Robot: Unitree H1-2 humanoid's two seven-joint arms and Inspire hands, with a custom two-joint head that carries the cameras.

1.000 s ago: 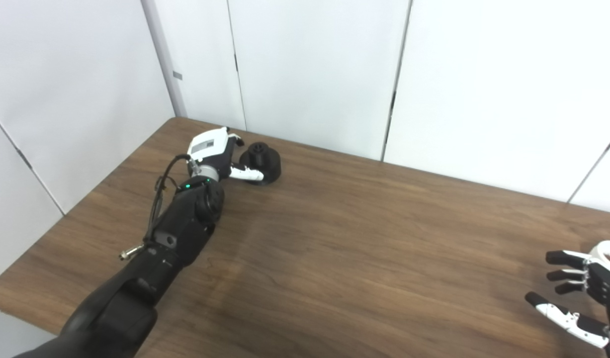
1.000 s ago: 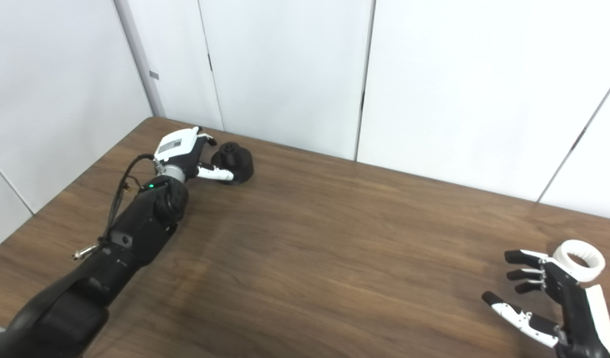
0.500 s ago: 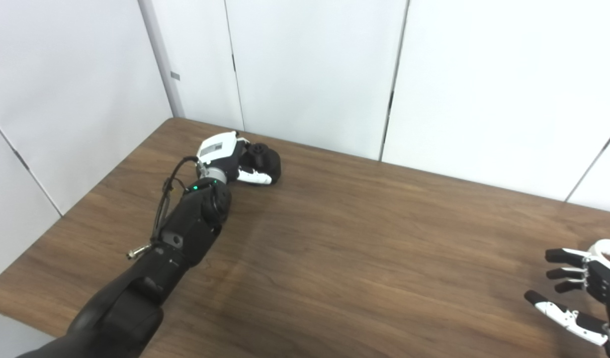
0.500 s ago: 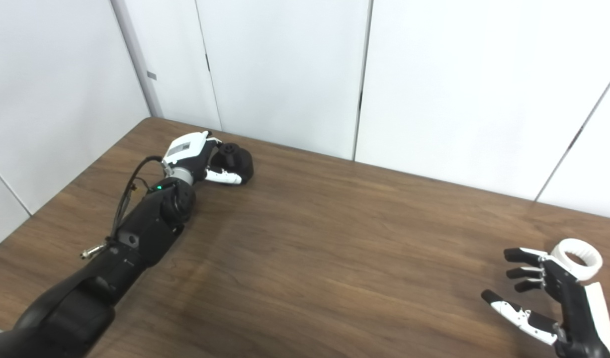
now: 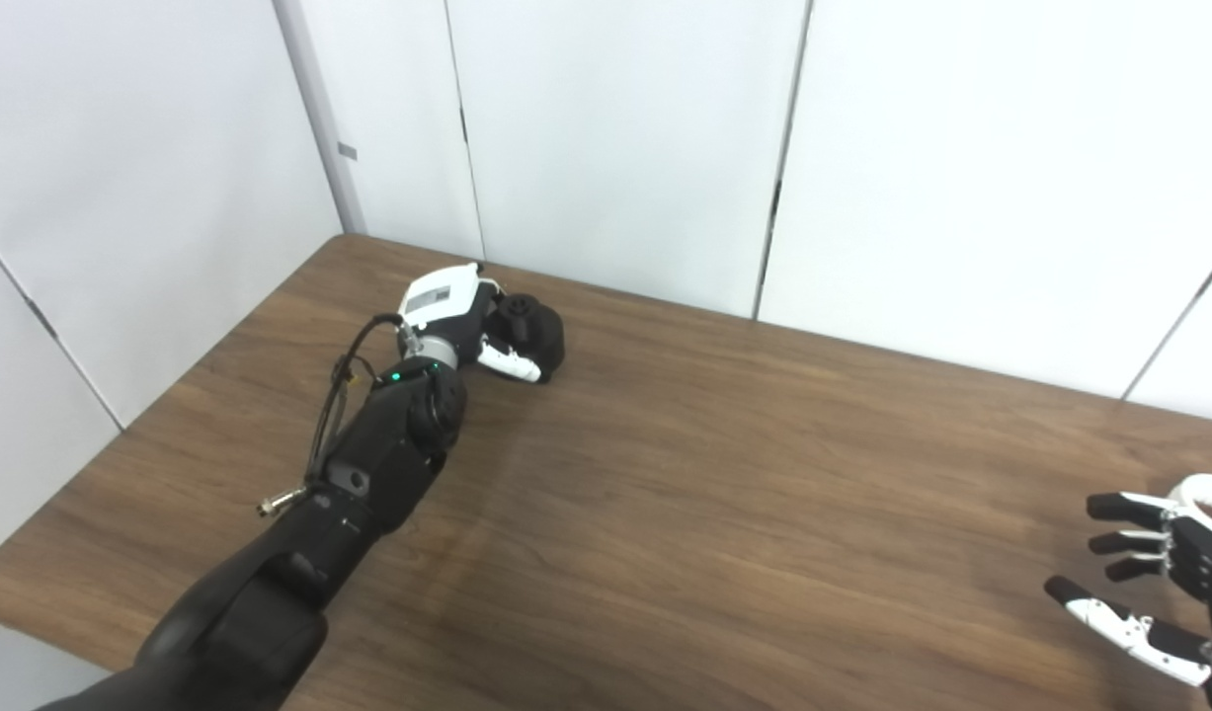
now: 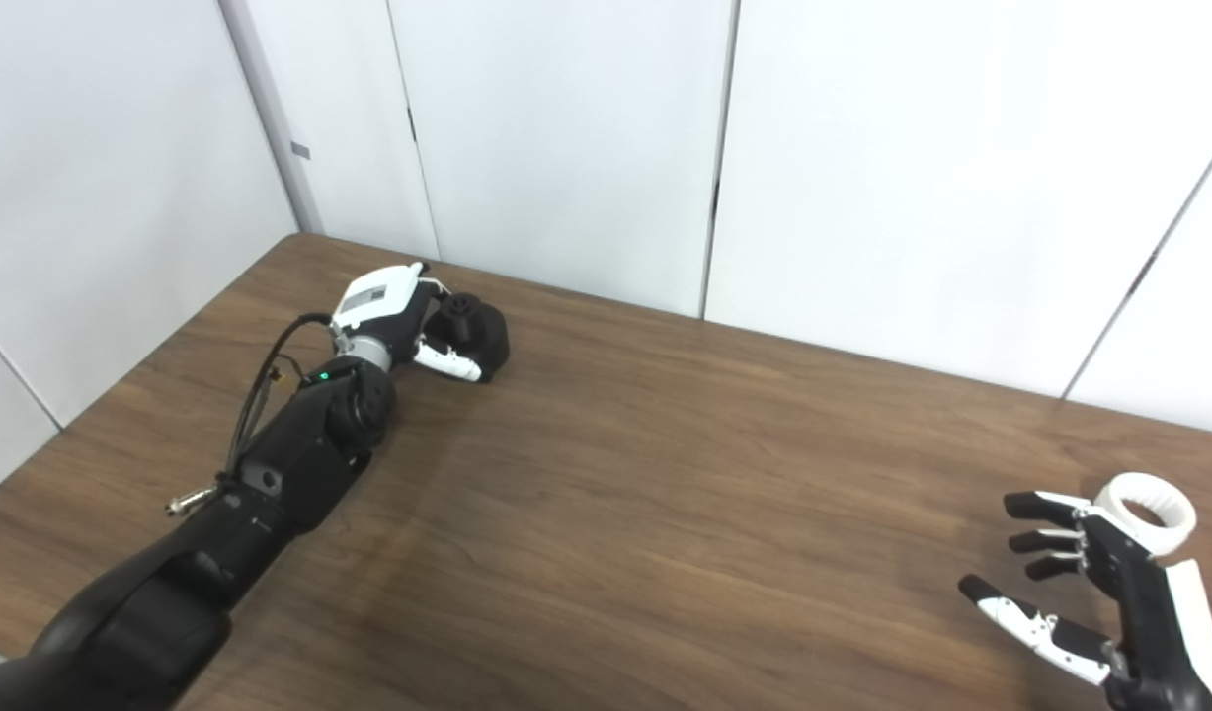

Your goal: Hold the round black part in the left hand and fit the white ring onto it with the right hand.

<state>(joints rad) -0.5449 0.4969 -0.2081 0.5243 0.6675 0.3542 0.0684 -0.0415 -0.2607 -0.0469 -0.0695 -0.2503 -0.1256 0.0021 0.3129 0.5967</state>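
Left hand [image 5: 467, 321] is still open around the round black plastic part [image 5: 534, 331], w/ thumb underneath; right hand [image 6: 1094, 592] waits open beside white ring [image 6: 1149, 499], pickup next.

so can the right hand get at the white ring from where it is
Probably yes: the right hand is open with fingers spread, right beside the white ring, which lies alone on the table with nothing between them.

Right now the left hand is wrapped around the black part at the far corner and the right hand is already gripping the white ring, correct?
Not quite. In the right eye view the right hand is open, and the white ring lies on the table behind it. The left hand is around the black part but still open.
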